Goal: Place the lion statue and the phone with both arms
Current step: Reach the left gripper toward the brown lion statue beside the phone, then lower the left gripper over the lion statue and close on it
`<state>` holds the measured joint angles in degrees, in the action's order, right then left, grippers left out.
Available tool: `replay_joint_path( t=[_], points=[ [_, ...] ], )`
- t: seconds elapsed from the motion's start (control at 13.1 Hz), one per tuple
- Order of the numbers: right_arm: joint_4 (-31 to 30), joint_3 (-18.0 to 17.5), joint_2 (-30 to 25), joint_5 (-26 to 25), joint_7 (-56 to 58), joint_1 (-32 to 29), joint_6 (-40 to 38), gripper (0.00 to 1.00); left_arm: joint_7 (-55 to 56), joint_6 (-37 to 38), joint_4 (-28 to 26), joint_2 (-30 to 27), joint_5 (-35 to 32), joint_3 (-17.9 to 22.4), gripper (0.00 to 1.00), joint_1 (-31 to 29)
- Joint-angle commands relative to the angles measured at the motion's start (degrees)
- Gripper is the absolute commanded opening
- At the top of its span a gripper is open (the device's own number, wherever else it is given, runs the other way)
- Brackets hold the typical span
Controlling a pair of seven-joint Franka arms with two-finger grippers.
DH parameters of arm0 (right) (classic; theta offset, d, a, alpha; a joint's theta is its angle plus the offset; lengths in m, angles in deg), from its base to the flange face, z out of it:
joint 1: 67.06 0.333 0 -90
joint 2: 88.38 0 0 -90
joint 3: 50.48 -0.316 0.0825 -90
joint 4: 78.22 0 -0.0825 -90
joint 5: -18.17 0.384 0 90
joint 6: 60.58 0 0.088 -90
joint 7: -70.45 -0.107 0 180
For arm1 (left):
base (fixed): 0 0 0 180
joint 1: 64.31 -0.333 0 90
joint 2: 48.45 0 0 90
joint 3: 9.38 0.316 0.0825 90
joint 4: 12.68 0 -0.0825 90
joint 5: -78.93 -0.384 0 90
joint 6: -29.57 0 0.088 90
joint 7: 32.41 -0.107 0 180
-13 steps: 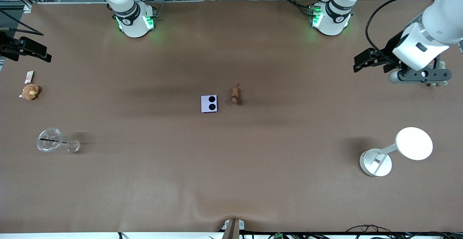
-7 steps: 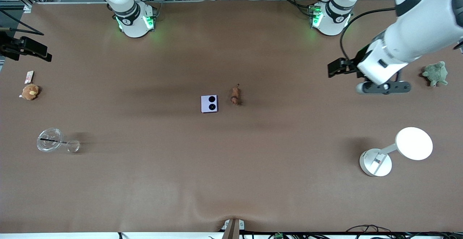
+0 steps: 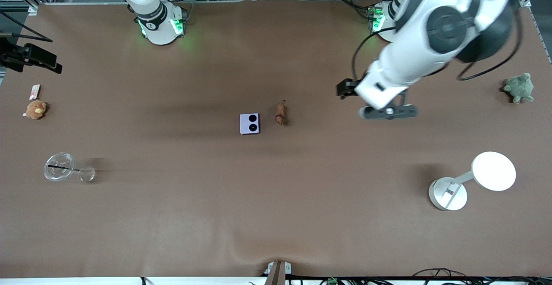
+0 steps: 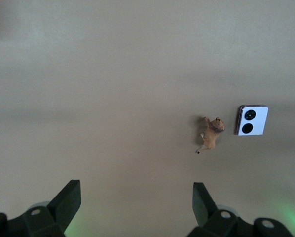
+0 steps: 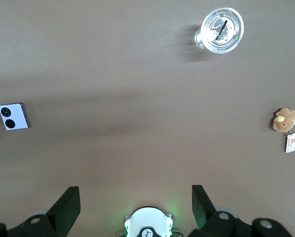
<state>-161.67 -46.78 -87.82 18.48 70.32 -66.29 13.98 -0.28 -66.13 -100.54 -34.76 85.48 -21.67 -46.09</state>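
Note:
The lion statue (image 3: 280,113) lies on the brown table near the middle, close beside the lavender phone (image 3: 249,123), which lies flat with its two black circles up. My left gripper (image 3: 388,111) hangs in the air over bare table, off from the lion toward the left arm's end. In the left wrist view it (image 4: 136,190) is open and empty, with the lion (image 4: 210,136) and the phone (image 4: 252,120) ahead. My right gripper (image 5: 135,192) is open and empty, high over the table, and waits. The phone (image 5: 13,117) shows in its view.
A white desk lamp (image 3: 474,179) and a green plush turtle (image 3: 519,88) are at the left arm's end. A tan plush toy (image 3: 36,109), a small tag (image 3: 34,91) and a clear plastic cup (image 3: 59,166) are at the right arm's end.
My left arm has swung from over the green turtle toward the middle of the table, nearer the lion. The turtle is now uncovered. The lion, the phone and the right arm have not moved.

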Motion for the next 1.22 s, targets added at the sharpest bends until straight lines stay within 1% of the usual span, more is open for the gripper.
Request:
replay_joint_path(
  t=[0.0, 0.31, 0.54, 0.69, 0.92, 1.15],
  points=[
    [1.2, 0.3, 0.5, 0.8, 0.4, -0.1, -1.1, 1.0, 5.0, -1.8, 1.6, 3.3, -2.7, 0.2, 1.0, 4.3],
    [1.2, 0.4, 0.5, 0.8, 0.4, -0.2, -1.3, 1.0, 12.8, -6.9, 1.6, 8.9, -3.5, 0.2, 1.0, 10.4],
    [1.1, 0.4, 0.5, 0.8, 0.4, -0.2, -1.3, 1.0, 17.4, -9.9, 1.6, 13.4, -8.0, 0.2, 1.0, 15.0],
    [1.2, 0.4, 0.5, 0.8, 0.4, -0.2, -1.3, 1.0, 21.8, -14.4, 1.6, 16.8, -9.1, 0.2, 1.0, 17.5],
    [1.2, 0.4, 0.5, 0.8, 0.4, -0.2, -1.3, 1.0, 26.0, -20.9, 1.6, 21.7, -9.1, 0.3, 1.0, 20.1],
    [1.1, 0.4, 0.5, 0.8, 0.3, -0.2, -1.3, 1.0, 26.1, -25.1, 1.7, 25.3, -9.2, 0.9, 1.0, 21.1]
  ],
)
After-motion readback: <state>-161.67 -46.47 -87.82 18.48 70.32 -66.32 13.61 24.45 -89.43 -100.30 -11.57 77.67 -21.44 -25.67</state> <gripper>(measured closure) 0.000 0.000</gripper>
